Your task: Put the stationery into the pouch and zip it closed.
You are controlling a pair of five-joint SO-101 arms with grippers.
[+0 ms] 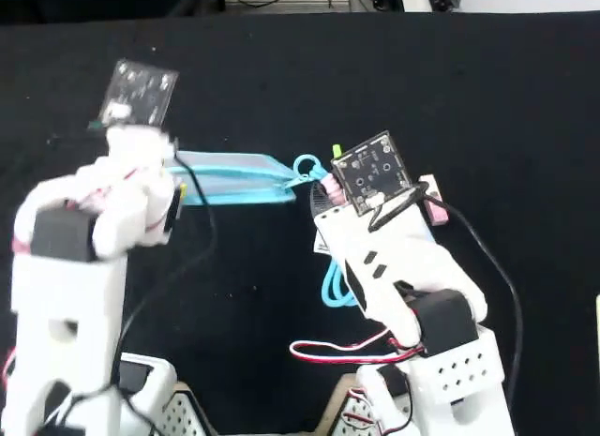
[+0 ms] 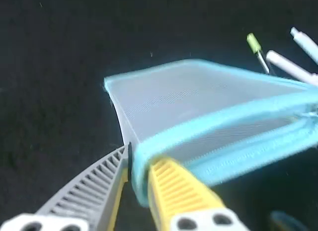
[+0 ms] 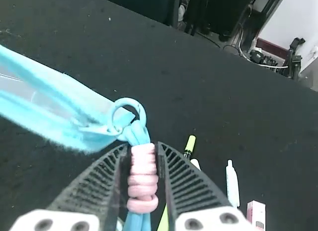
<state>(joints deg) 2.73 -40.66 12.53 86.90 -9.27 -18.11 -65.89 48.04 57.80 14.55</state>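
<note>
The table point(image 1: 469, 98) is covered in black cloth, and cables and equipment crowd the room beyond its far edge.

Left side: your left gripper point(image 2: 139, 159) has its jaws clamped on the left end of the pouch point(image 2: 198, 102). The cyan trim is pinched between the grey finger and the yellow finger.

Centre: the pouch is pale blue mesh with cyan edging. It stretches left to right between your two arms, in the middle of the table. Whether its zip is open or closed cannot be told.

Right end of the pouch: a cyan ring point(image 3: 126, 114) hangs at the zip, tied to a cyan cord point(image 1: 333, 286) that trails toward the near side of the table. Your right gripper point(image 3: 142, 149) has its jaws closed on a pink coil point(image 3: 143, 181) wound round that cord, just beside the ring.

Right of that gripper, the stationery lies on the cloth outside the pouch. It consists of a green-capped pen point(image 3: 189, 144), then two white pens point(image 3: 232, 181), and a pink block point(image 3: 256, 213) farthest right.
</note>
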